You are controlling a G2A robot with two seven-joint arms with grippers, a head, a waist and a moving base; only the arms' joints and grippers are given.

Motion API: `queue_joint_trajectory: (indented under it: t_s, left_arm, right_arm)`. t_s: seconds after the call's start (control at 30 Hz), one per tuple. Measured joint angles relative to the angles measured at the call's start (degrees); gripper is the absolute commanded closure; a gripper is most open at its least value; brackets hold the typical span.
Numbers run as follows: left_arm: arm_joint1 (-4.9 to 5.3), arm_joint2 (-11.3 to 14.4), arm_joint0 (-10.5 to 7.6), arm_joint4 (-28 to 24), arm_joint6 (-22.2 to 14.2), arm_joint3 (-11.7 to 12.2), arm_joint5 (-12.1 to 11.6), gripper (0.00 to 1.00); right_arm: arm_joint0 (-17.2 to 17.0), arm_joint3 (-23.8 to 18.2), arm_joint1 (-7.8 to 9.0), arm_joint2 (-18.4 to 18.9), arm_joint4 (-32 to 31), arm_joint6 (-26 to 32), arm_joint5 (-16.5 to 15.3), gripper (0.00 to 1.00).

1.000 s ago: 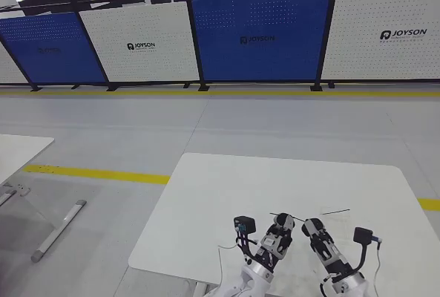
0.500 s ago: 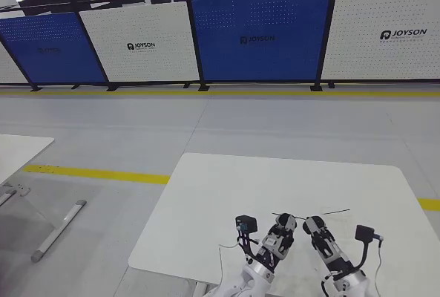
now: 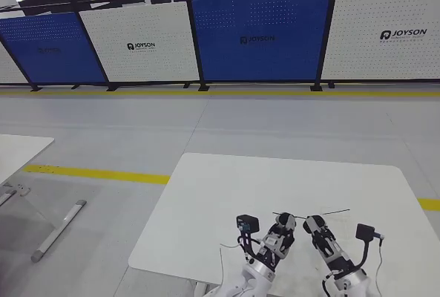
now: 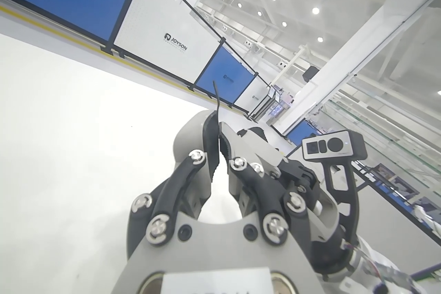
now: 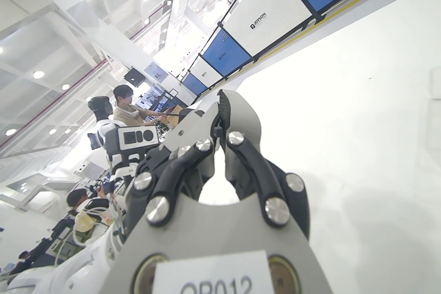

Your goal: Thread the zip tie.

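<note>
In the tight grip of left end effector [image 4: 219, 133] and, seemingly, right end effector [image 5: 217, 123]: zip tie [image 4: 216, 94].

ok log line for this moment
left gripper: shut on zip tie | right gripper: shut on zip tie | both over table
</note>
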Motion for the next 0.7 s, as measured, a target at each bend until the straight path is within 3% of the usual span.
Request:
queue_joint_trajectory:
  t_s: [0.43, 0.57, 0.7]
  left_arm:
    - [-0.28, -0.3, -0.19, 0.1, 0.8, 0.7, 0.6, 0.82]
    - [-0.4, -0.3, -0.26, 0.0, 1.0, 0.9, 0.7, 1.0]
    - [-0.5, -0.2, -0.31, 0.1, 1.2, 1.1, 0.7, 1.0]
  right_arm:
    - [0.7, 0.8, 0.27, -1.1, -0.2, -0.2, 0.0, 1.0]
    - [0.9, 0.8, 0.39, -1.3, -0.1, -0.1, 0.0, 1.0]
    - [0.9, 0.9, 0.48, -1.4, 0.0, -0.3, 0.0, 1.0]
